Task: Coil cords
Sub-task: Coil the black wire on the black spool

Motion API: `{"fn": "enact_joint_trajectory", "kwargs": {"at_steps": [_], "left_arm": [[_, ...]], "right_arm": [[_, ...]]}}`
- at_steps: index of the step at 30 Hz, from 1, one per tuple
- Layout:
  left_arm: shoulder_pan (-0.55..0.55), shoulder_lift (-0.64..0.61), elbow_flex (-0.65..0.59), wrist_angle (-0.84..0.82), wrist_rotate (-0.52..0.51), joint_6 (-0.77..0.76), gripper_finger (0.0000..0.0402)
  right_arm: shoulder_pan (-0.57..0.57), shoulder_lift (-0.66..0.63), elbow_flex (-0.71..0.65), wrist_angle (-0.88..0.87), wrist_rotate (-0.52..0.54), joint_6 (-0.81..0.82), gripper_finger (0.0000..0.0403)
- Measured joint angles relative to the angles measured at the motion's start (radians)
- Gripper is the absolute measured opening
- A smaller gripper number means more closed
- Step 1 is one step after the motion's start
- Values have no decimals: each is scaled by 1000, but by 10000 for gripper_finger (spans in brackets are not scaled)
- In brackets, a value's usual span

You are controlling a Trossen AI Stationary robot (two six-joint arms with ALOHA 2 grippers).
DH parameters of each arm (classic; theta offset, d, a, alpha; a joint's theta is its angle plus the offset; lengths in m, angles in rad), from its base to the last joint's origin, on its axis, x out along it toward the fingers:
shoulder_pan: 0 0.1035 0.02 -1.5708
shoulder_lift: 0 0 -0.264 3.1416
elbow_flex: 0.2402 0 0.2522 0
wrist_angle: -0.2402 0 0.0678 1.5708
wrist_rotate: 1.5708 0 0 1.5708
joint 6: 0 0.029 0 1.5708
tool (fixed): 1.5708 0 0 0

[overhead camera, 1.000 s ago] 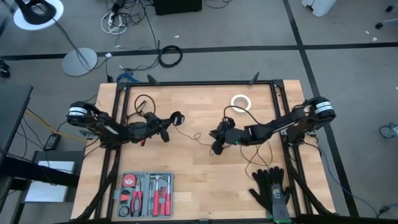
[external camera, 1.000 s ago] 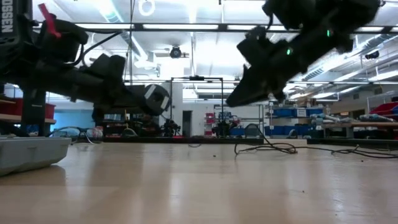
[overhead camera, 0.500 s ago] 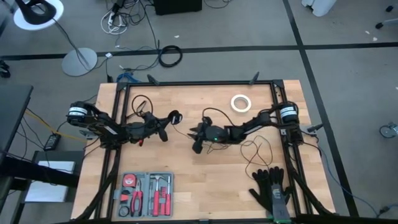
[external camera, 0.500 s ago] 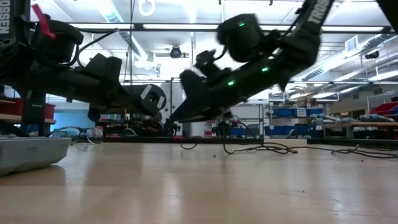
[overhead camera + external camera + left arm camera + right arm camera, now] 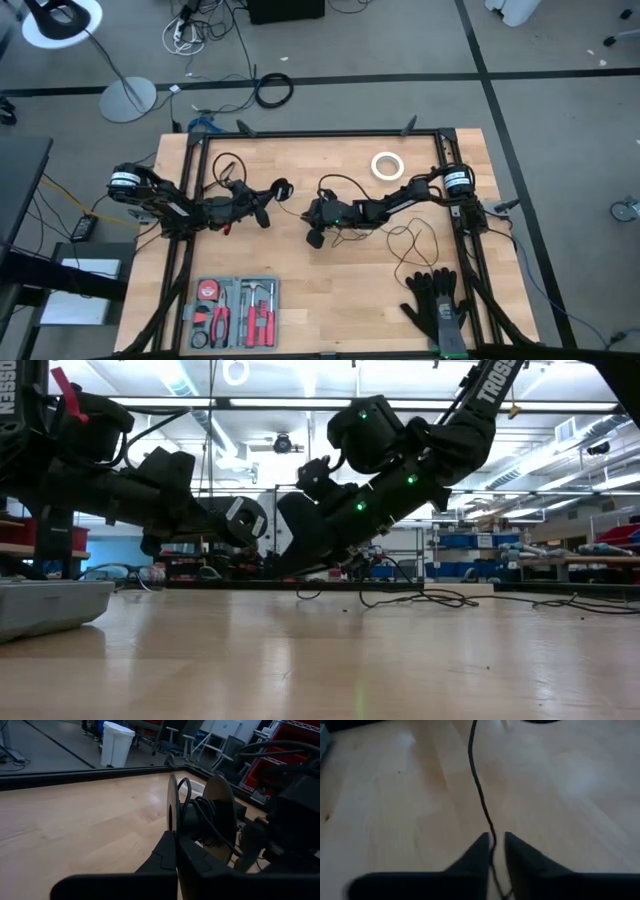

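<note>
Left gripper: Gripping the spool on edge, our jaws clenched on its rim, left of centre.
Cord: we see it running lengthwise between both grippers.
Right gripper: our fingers are closing on the cord mid-table.

High view: overhead, straight down, far off; takes in whole table, both arms, floor around.
Low view: at tabletop height, level across wood toward room behind; arms close overhead.
Left wrist view: very near, forward past own fingers along table.
Right wrist view: very near, down onto wood, cord running ahead.
All share tabletop centre.
</note>
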Motion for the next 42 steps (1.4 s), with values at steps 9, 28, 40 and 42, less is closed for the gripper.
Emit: {"fn": "enact_joint_trajectory", "kwargs": {"at_steps": [9,28,40,42], "left_arm": [[0,1,1,23,87,0,0],[0,1,28,-122,222,77,0],[0,19,335,-667,111,129,0],[0,27,364,-673,85,129,0]], "right_arm": [[-53,-4,1,-147,-74,150,4],[-123,-189,0,-274,-105,150,1],[-122,-151,132,-275,-190,95,0],[-114,-123,164,-275,-190,77,1]]}}
